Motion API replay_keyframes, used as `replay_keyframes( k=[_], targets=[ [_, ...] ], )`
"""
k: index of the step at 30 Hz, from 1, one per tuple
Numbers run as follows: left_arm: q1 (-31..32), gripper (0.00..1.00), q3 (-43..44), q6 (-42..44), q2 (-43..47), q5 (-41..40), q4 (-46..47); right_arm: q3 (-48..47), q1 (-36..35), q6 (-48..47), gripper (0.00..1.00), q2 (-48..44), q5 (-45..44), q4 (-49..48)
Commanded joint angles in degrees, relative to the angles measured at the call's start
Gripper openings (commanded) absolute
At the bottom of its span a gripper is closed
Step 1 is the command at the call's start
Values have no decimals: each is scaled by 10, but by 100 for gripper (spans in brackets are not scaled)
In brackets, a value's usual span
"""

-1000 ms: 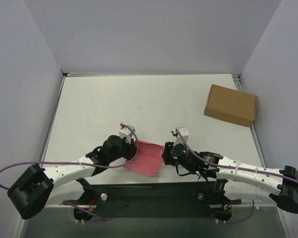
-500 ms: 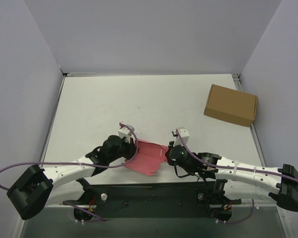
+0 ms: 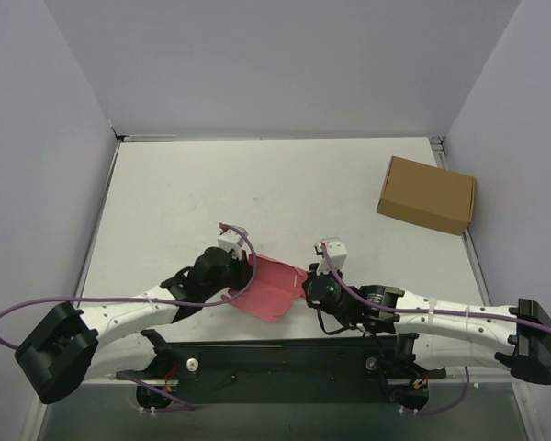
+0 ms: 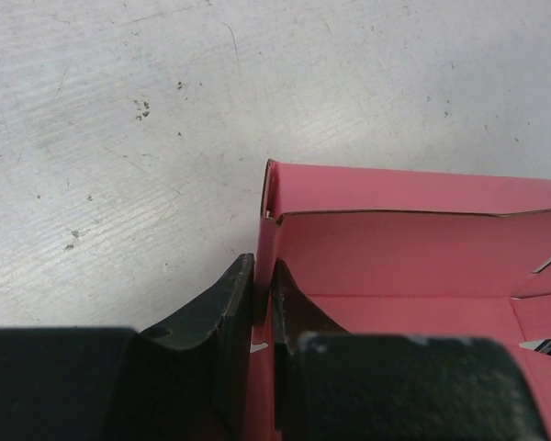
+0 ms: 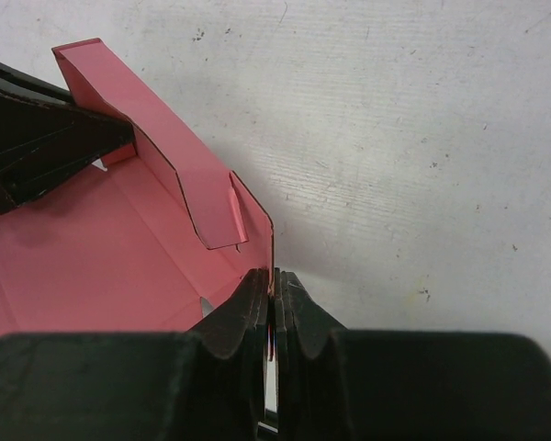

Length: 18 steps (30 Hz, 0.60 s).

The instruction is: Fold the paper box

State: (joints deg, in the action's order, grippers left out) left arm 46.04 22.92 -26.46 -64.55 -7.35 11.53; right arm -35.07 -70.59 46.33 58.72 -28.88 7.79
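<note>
1. Since before, the right gripper (image 3: 308, 287) barely moved; the paper box (image 3: 268, 288) looks about as wide.
2. Jaws of the left gripper (image 4: 263, 299) and the right gripper are clamped on its opposite walls.
3. It is between them, at the near part of the surface (image 3: 257, 193).

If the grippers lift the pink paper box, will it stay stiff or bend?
Probably floppy: the paper box shows thin single-sheet walls in both wrist views. Likely light, since the left gripper and right gripper hold it by edges alone. Hard pinching may crease it.

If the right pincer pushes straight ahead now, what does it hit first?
The box wall it clamps; past that, only bare table shows. The left pincer sits off to the side, though depth is unclear.
</note>
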Motion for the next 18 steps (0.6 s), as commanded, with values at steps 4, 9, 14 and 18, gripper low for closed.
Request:
replay_keyframes(
  k=[4, 9, 14, 18],
  targets=[
    [-14, 0, 16, -26, -18, -133, -48, -23, -19, -2, 0, 8, -56, 67],
    [-14, 0, -5, -47, -14, -126, -6, -23, -26, 4, 0, 12, -62, 67],
    [-17, 0, -49, 23, -1, 0, 107, -9, -26, 13, 0, 23, -74, 67],
    [-17, 0, -70, 60, -16, 47, 147, 12, -27, 19, 0, 35, -86, 58]
  ],
)
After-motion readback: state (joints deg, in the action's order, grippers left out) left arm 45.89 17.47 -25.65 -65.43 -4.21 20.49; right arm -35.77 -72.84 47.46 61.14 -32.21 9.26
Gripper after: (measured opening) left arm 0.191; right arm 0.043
